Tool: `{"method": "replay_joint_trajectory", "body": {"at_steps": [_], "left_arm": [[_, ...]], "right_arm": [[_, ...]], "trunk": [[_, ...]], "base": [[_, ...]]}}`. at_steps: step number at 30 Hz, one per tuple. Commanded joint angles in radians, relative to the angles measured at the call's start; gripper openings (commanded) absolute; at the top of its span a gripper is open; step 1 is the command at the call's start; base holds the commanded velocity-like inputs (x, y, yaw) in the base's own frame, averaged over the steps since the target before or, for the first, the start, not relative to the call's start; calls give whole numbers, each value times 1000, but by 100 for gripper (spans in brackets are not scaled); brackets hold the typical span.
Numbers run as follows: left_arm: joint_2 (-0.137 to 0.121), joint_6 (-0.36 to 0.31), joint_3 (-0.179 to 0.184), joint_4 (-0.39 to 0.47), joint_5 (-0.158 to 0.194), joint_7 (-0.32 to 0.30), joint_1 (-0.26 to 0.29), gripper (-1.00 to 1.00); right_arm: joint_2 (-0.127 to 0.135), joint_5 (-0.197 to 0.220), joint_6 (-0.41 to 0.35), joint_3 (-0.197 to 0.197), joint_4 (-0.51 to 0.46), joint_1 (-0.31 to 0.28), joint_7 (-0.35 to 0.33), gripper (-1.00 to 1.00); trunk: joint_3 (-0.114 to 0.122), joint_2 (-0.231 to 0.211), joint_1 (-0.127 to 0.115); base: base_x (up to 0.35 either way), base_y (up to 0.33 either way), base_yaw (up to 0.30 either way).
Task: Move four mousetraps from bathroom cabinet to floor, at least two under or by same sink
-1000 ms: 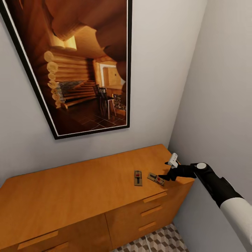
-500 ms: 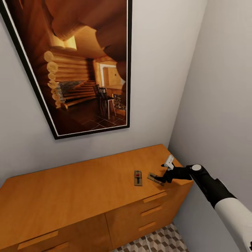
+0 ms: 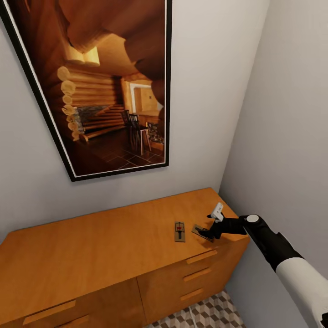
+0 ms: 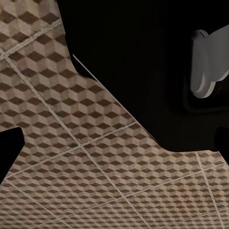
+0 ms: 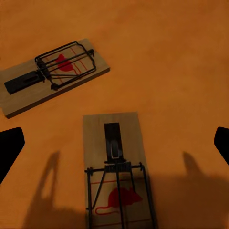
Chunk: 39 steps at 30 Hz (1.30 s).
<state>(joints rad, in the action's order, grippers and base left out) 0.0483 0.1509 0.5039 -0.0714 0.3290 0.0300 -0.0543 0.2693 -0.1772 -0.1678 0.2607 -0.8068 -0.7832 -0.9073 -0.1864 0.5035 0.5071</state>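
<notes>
Two mousetraps (image 3: 180, 231) on cabinet (image 3: 91, 246) top — corner wall picture (image 3: 105, 86), right gripper (image 3: 206, 234) jaws spread, empty

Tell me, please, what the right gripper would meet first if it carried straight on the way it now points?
Most likely the nearer mousetrap, lying flat on the cabinet top between the open fingertips of the right gripper. The second mousetrap lies off to the side. Exact depth is unclear.

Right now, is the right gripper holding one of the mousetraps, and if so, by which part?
Nothing is held. The right gripper hangs open over the nearer mousetrap, fingertips wide apart on either side. Both traps lie flat on the cabinet.
</notes>
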Motion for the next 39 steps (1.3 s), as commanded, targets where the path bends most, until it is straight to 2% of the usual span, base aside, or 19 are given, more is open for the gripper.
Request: {"method": "replay_joint_trajectory", "body": {"at_steps": [1,18,39], "left_arm": [[1,6,8,-2,7,2,1,100],[1,6,8,-2,7,2,1,100],[1,6,8,-2,7,2,1,100]], "right_arm": [[0,-2,-7,2,-2,-1,-2,100],[-15,-45,30,2,32,-1,-1,100],[-13,-103,71,1,63,-1,-1,100]], "trunk": [[-2,2,0],[-2,2,0],[-2,2,0]], "base": [[0,0,0],[0,0,0],[0,0,0]]}}
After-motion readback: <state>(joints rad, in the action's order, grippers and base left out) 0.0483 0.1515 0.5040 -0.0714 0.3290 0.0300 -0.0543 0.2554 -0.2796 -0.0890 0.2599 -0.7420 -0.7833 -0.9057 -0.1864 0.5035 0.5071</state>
